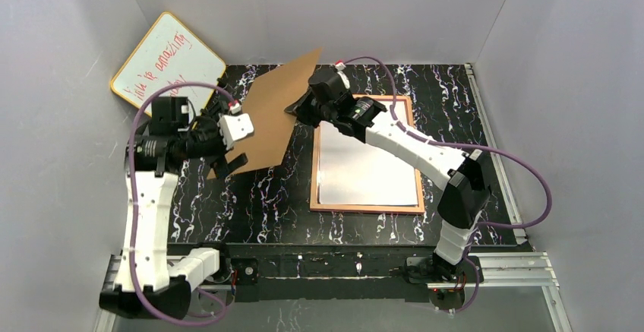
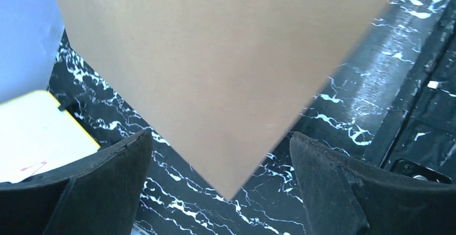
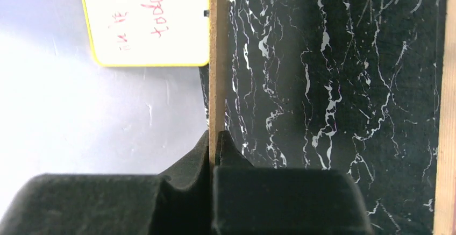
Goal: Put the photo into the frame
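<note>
Right gripper (image 3: 214, 150) pinching a brown board (image 3: 213, 57) edge-on.
The board runs straight up mid-picture; a yellow-edged whiteboard (image 3: 145, 22) with red writing sits upper left, black marbled tabletop (image 3: 333, 84) fills the right.

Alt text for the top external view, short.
Right claw holds a brown board tilted above the marbled black table, the open left claw at its near corner. To the right, the frame lies flat with the photo in it, white back up; a whiteboard leans at back left.
</note>
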{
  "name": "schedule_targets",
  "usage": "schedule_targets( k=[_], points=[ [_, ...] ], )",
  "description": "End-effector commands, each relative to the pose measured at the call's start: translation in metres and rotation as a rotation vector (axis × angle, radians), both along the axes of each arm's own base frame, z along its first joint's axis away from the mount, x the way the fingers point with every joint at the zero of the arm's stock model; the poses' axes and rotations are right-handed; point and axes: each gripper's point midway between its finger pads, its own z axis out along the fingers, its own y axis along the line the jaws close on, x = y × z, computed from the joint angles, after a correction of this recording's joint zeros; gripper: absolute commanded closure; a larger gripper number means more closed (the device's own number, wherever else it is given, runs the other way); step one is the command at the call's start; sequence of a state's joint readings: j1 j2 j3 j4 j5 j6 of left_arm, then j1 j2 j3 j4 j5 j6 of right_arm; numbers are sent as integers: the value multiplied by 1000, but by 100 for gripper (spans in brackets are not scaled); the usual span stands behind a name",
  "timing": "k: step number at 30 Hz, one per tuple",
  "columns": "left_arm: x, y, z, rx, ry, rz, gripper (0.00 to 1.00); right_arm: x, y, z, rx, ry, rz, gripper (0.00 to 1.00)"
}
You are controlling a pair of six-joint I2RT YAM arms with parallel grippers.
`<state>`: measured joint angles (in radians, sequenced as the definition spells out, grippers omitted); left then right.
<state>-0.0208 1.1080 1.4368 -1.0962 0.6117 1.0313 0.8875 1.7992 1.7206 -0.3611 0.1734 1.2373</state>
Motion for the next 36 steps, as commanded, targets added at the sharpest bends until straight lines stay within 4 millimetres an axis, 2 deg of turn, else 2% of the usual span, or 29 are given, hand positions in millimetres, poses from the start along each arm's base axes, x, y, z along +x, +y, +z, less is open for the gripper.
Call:
schedule_targets(
  k=[1,6,9,13,16,19,22,26,27,28,32,36],
  points=[
    [-34,-15,-16,-22,28,-146,2,8,-17,67,251,18,-167,99],
    [-35,-13,-22,26,-71,-199,2,5,-19,85,346,41,-184,99],
    [-19,-9,-20,36,-153,-153,2,3,-18,90,394,62,-174,99],
    [-1,-5,-9,55,-306,-122,2,-5,-12,85,422,120,-137,99],
    [11,-5,-2,59,-376,-109,8,-11,-10,85,457,139,-116,99],
    [24,-3,0,57,-401,-90,19,-15,-9,86,469,146,-97,99],
    [33,-4,1,47,-411,-76,39,-20,-7,87,469,155,-71,98],
    [38,-5,4,32,-416,-68,75,-25,-10,90,471,135,-48,73],
    [40,-5,6,28,-423,-61,85,-26,-11,90,469,127,-47,68],
    [41,-4,8,25,-430,-55,92,-26,-13,90,468,118,-47,66],
    [47,-3,20,14,-484,-31,99,-31,-15,85,437,92,-6,62],
    [53,0,24,9,-480,2,100,-35,-25,85,355,56,160,55]
  ],
)
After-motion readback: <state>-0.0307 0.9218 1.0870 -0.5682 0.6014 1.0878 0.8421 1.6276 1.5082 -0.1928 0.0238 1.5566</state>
